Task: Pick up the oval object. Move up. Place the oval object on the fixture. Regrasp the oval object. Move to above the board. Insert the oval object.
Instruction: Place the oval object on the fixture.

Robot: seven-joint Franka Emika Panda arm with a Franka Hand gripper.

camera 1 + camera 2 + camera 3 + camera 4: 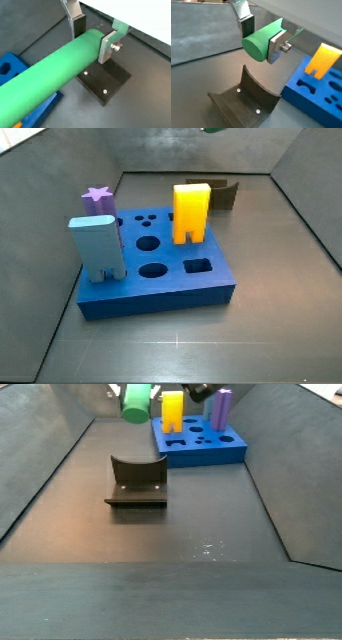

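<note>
My gripper (92, 37) is shut on the oval object (47, 75), a long plain green rod held at a slant, one finger on each side near one end. Its rounded end face shows in a wrist view (256, 47). The rod hangs in the air above the fixture (103, 80), a dark notched block, and does not touch it. In a side view the rod (135, 402) is high near the far wall, above and behind the fixture (136, 481). The blue board (154, 268) lies beside the fixture (214, 191). In that view the gripper is almost wholly out of frame.
On the board stand a yellow forked block (191, 213), a grey-blue rectangular block (96, 248) and a purple star piece (96, 196). Several shaped holes (154, 244) in its top are open. Grey walls enclose the dark floor (147, 544).
</note>
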